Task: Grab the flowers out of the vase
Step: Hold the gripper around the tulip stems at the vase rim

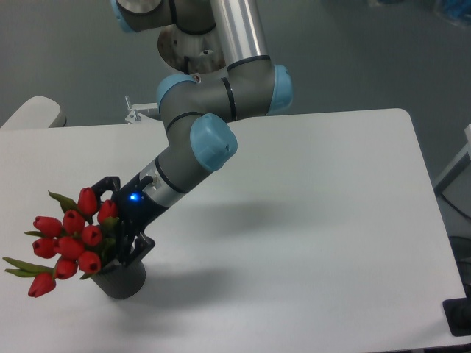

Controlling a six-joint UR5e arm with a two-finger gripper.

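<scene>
Near the table's (309, 220) front left corner, the flowers (70, 239) lean out leftward from the vase (120, 278), their red buds bunched together and spread wider than the vase itself. Green leaves poke out at the far left and upper left of the bunch, and one bud droops lowest, close to the table's left edge. The stems run down to the right into the vase mouth, so the flowers are still in the vase.

The vase stands upright on the white table, just back from the front edge, dark grey, with its shadow falling to the right.

The gripper (121, 229) is at the stems just above the vase rim, coming in at a slant from the upper right. One black finger (109, 183) curves over the top of the bunch and another reaches down by the rim on the right side of the vase. The jaws sit on either side of the stems, but the buds hide the contact, so I cannot tell whether they are clamped on them. A blue light (133, 196) glows on the gripper body.

The arm (210, 140) rises from there to the back edge of the table, with grey links and pale blue joint caps.
</scene>
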